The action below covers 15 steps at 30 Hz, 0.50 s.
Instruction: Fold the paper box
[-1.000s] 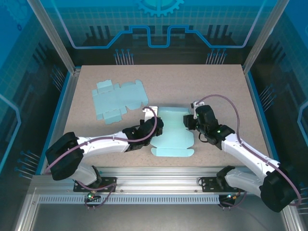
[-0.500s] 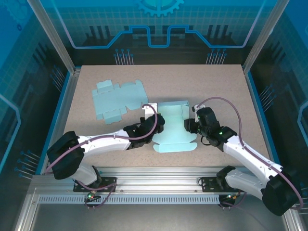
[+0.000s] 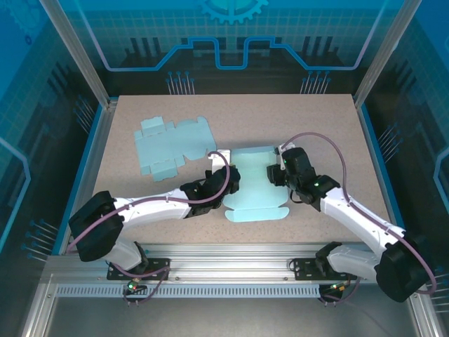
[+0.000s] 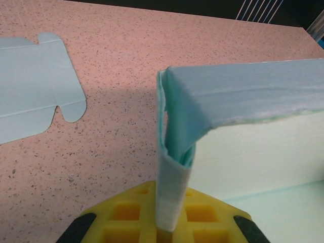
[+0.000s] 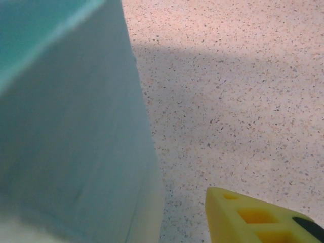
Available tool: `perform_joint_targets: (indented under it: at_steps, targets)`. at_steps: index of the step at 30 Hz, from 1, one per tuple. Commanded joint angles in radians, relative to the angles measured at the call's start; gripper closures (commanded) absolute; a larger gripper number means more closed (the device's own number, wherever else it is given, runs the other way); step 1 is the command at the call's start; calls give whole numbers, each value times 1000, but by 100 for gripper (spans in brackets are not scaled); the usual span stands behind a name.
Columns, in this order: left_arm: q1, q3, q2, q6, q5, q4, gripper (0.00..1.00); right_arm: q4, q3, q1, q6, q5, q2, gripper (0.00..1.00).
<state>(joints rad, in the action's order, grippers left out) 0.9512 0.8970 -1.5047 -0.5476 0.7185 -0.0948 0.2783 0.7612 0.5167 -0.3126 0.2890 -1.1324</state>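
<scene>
Pinching the box (image 3: pixel 254 193) wall, the left pincer (image 3: pixel 227 184) should hold steady while the right pincer (image 3: pixel 276 174), state unclear, squares its side upright

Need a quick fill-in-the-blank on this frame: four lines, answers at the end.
1. The paper box being folded sits between the two ____.
2. The left gripper pinches a wall of that box, and the wall stands ____.
3. A second, unfolded box blank lies ____ on the table, beyond the left arm.
4. In the left wrist view, the fingers are ____ in colour.
Missing words: grippers; upright; flat; yellow.
</scene>
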Motion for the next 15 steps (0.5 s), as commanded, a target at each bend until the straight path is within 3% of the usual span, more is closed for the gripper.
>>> perform_joint_targets:
  at_steps: [1, 8, 15]
  targets:
    - [0, 20, -2, 17, -18, -5, 100, -10, 35, 5, 24, 79, -14, 56]
    - [0, 27, 22, -19, -6, 20, 100, 59, 46, 30, -29, 301, -66, 78]
    - [0, 51, 50, -76, 126, 51, 100, 204, 101, 140, -150, 659, -147, 83]
